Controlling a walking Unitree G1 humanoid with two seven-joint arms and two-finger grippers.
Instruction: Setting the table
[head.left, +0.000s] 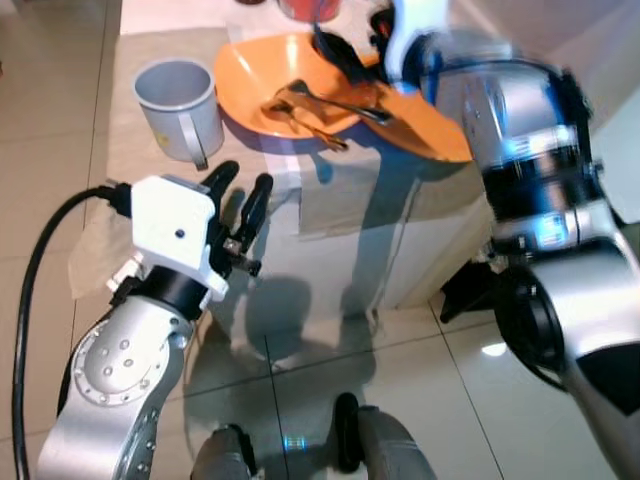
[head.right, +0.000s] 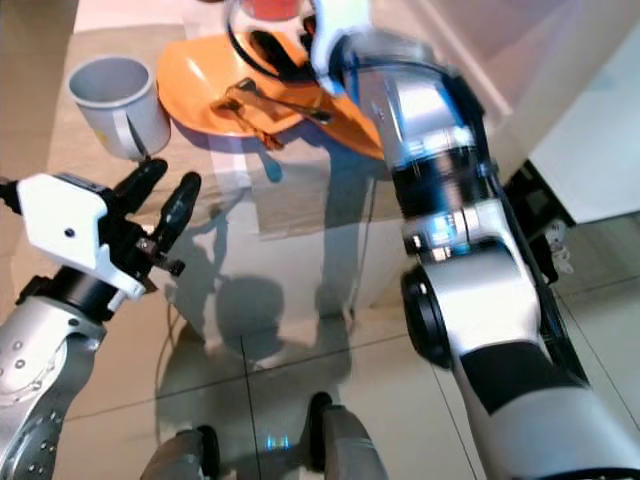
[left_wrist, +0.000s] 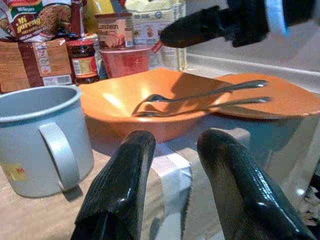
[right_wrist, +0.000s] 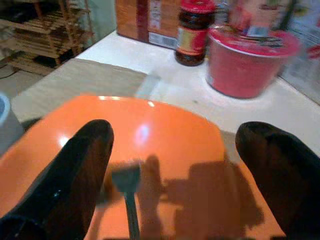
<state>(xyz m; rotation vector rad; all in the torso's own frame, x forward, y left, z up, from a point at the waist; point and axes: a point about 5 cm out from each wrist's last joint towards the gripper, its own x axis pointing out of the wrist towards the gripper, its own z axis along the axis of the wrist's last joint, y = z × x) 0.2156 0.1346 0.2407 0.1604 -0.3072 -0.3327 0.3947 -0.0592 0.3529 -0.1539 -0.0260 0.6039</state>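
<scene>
— Cutlery first: where are we seeing it?

— We are seeing a spoon and a fork lying in the orange bowl, one handle reaching across onto the orange plate just beside it, the other sticking out over the bowl's front rim. The bowl's rim is overlapping the plate's edge. Both are sitting on the table, near its front edge.

— What are we failing to make out?

— Which piece is the spoon and which the fork is staying unclear to us from the head views; the left wrist view is showing two thin metal handles, one above the other. The red tub and the dark jar behind the bowl are being cut off at the top of the head views. Our right arm is blurring and covering part of the plate.

— And the grey mug?

— It is standing upright beside the bowl, handle facing us.

— How are the arms posing?

— We are stretching the right arm forward over the plate, with the right gripper hanging above the bowl, fingers spread wide and holding nothing. The left gripper is hovering off the table's front edge, below the mug, its fingers a narrow gap apart, also holding nothing.
</scene>
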